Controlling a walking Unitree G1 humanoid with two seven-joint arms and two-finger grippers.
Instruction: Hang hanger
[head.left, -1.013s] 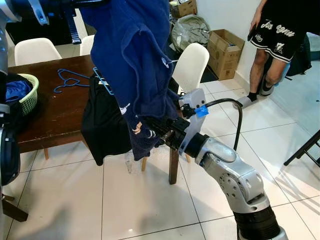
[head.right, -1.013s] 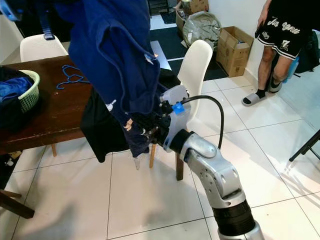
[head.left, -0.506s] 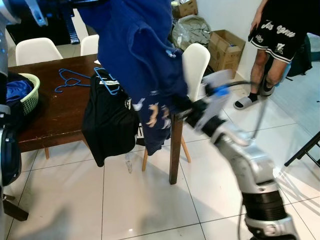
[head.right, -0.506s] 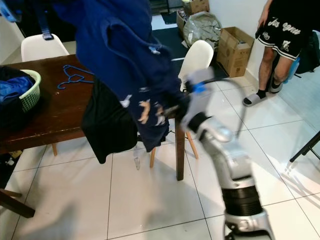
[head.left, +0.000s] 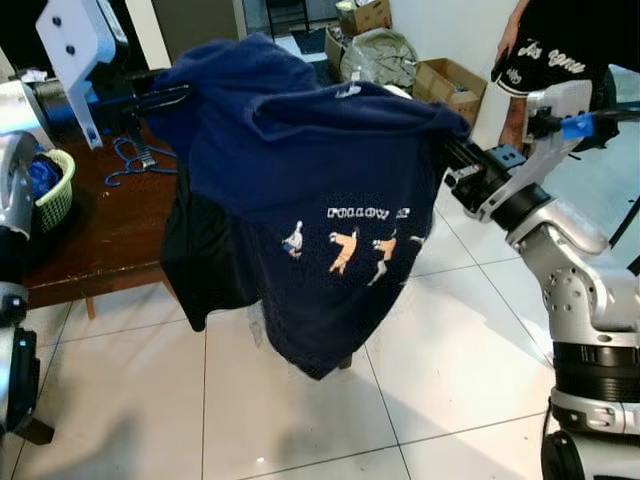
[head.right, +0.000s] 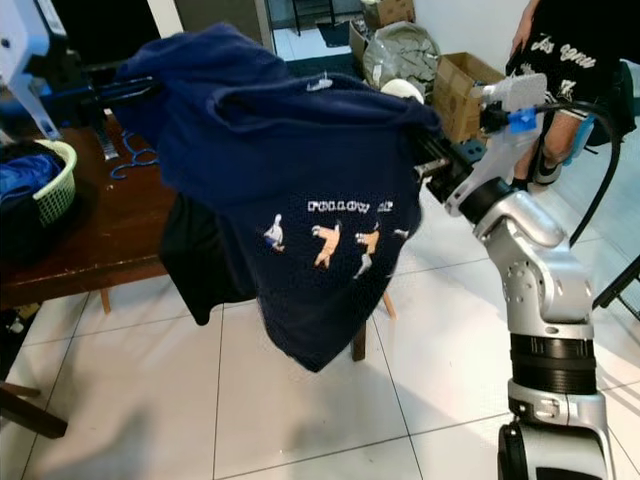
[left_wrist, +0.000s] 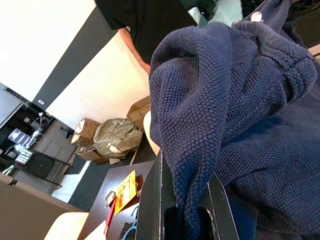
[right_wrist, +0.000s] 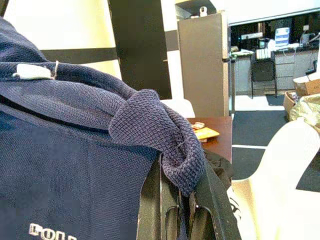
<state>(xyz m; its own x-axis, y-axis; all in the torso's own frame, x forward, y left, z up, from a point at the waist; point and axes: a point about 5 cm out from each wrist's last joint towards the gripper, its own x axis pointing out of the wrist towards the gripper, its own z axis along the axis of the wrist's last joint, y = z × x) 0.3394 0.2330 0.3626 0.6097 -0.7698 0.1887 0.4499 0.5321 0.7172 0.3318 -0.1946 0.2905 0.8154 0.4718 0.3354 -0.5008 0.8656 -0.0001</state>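
My left gripper and right gripper each pinch the navy shirt. Its print reads "FOLLOW", the rest perhaps folded under.

I can't see any hanger inside the navy knit sweatshirt, which also hides much of the dark wooden worktop and white chair.
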